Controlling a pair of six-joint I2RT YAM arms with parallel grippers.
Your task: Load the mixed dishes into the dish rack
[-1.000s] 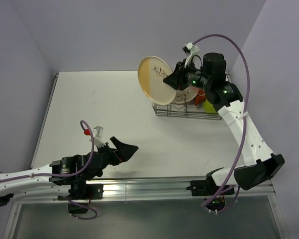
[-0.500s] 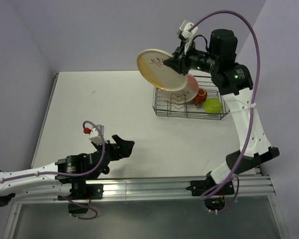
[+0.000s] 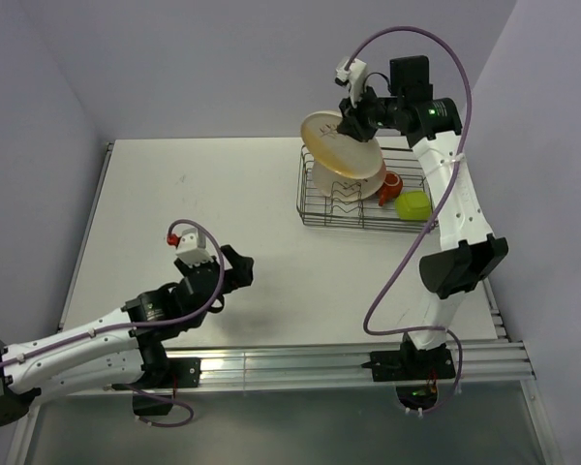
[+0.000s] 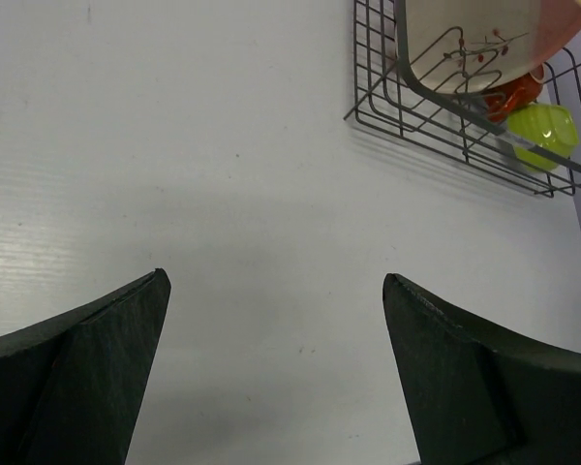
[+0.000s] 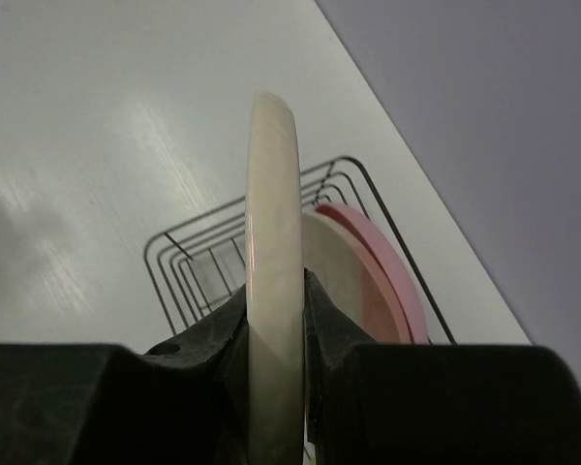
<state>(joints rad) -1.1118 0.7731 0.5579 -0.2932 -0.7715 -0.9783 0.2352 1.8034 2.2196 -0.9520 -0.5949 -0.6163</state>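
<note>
Shows a white rectangular worktop point(image 3: 223, 213), faintly speckled, carrying a dark wire dish rack point(image 3: 349, 213) set flat near its far right corner, well apart from the near side, edged there by a metal rail point(image 3: 290, 363).

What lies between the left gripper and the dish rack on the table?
Only bare white tabletop; the left wrist view shows nothing between the left gripper and the dish rack.
</note>
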